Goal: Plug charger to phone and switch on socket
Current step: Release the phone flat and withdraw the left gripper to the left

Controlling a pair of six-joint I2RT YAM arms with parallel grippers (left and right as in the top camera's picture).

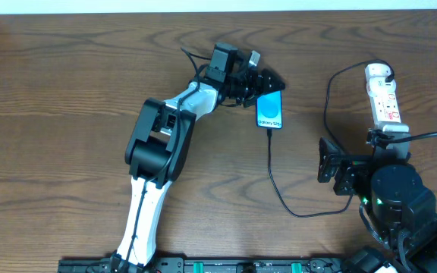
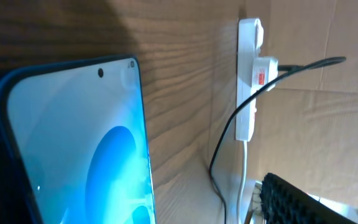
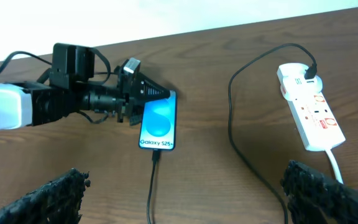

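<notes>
The phone [image 1: 269,111] lies flat on the wooden table, its blue screen lit [image 3: 158,121]. The charger [image 1: 278,186], a thin black cable, has its tip in the phone's bottom edge [image 3: 155,155]. It loops across the table to a white adapter [image 2: 265,67] seated in the socket [image 1: 384,98]. My left gripper [image 1: 266,85] is open at the phone's top end. In the left wrist view the phone [image 2: 79,149] fills the left side, and one finger [image 2: 294,199] stands well clear of its edge. My right gripper [image 3: 185,199] is open and empty, raised above the table.
The socket's white cord [image 2: 244,180] runs toward the front of the table beside the black cable. The right arm's wrist is raised in front of the socket. Bare wooden table [image 1: 67,91] stretches to the left.
</notes>
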